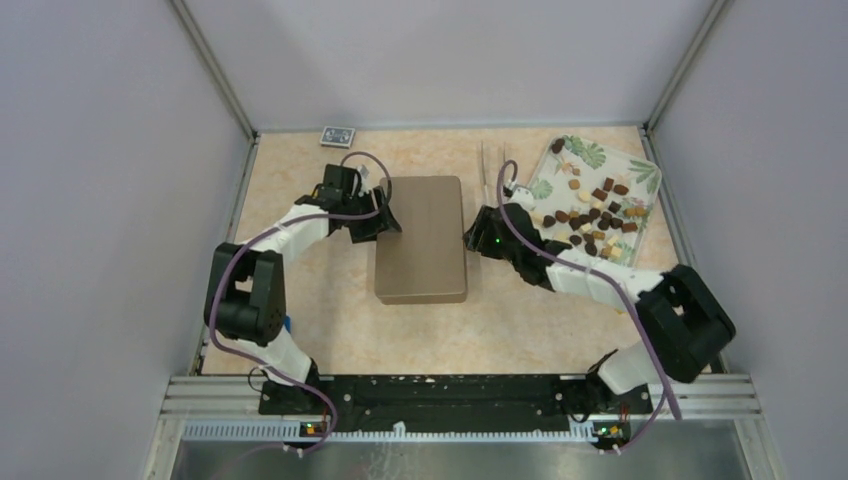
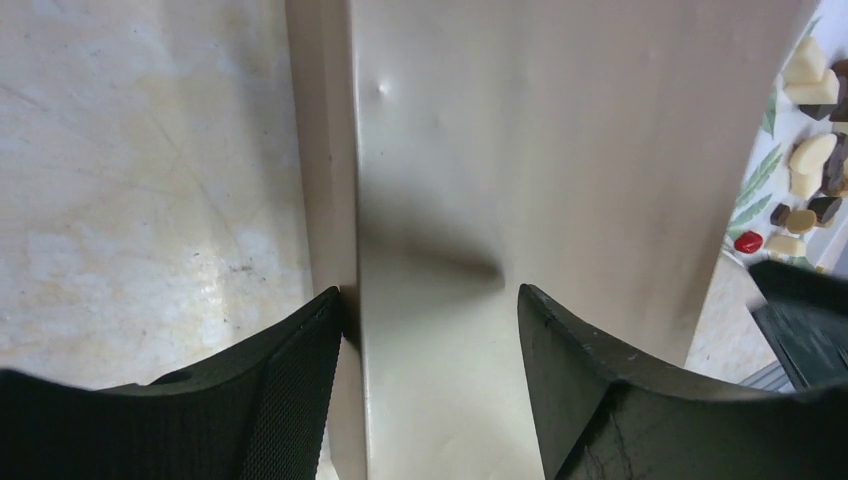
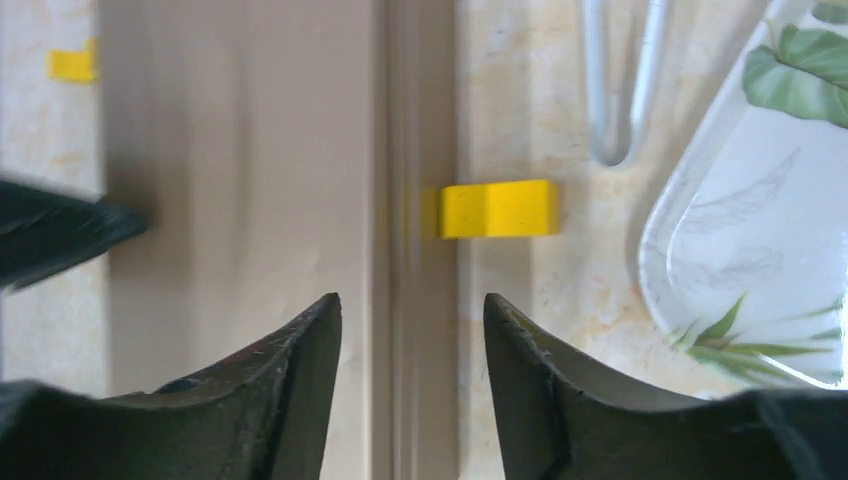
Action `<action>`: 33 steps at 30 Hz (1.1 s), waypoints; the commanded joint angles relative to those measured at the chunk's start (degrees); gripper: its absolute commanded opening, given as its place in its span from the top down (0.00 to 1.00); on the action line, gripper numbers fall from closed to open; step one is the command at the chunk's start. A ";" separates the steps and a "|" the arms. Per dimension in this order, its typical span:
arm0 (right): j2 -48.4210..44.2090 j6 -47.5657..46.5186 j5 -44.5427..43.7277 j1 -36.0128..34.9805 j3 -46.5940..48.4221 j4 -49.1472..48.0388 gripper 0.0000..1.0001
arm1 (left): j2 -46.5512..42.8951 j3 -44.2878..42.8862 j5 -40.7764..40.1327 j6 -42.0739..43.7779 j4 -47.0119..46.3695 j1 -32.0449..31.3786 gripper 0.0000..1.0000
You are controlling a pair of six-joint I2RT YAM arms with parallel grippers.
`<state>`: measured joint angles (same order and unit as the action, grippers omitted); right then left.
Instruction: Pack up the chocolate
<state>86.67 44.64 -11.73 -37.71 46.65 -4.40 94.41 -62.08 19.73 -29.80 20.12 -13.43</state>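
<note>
A: Overhead, the light is even and soft, with only faint shadows on the table (image 1: pixel 520 330).
B: And the wrist views?
A: Left — a dark shadow crosses the box (image 2: pixel 560 150), and the chocolate (image 2: pixel 812 88) at the edge looks overexposed. Right — softer focus, a blurred dark shape (image 3: pixel 55 232) at the left, the tray (image 3: pixel 740 240) nearly washed white.

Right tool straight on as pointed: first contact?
Probably the box, at its right edge, which runs between the open fingers of the right tool. Depth is unclear in the wrist view.
</note>
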 commanded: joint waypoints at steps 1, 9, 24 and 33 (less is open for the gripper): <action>-11.54 -6.93 -5.27 -6.61 -1.91 -1.59 0.45 | 2.72 -2.57 -0.52 0.89 -0.56 -0.24 0.31; -18.88 -16.82 -1.41 -22.09 -7.76 -6.29 0.45 | 4.91 -4.19 -0.20 0.77 -0.52 -0.37 0.31; 0.94 -15.93 -6.24 -34.05 0.18 -9.07 0.45 | 6.12 -6.09 0.55 0.97 0.19 -0.45 0.31; 6.28 -11.47 -15.29 -33.81 2.78 -10.49 0.44 | 6.42 -6.28 1.52 1.75 0.52 -0.71 0.30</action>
<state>91.96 30.74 -20.60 -71.57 46.50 -11.60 99.92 -66.54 19.94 -28.77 21.23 -13.52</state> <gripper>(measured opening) 0.554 0.692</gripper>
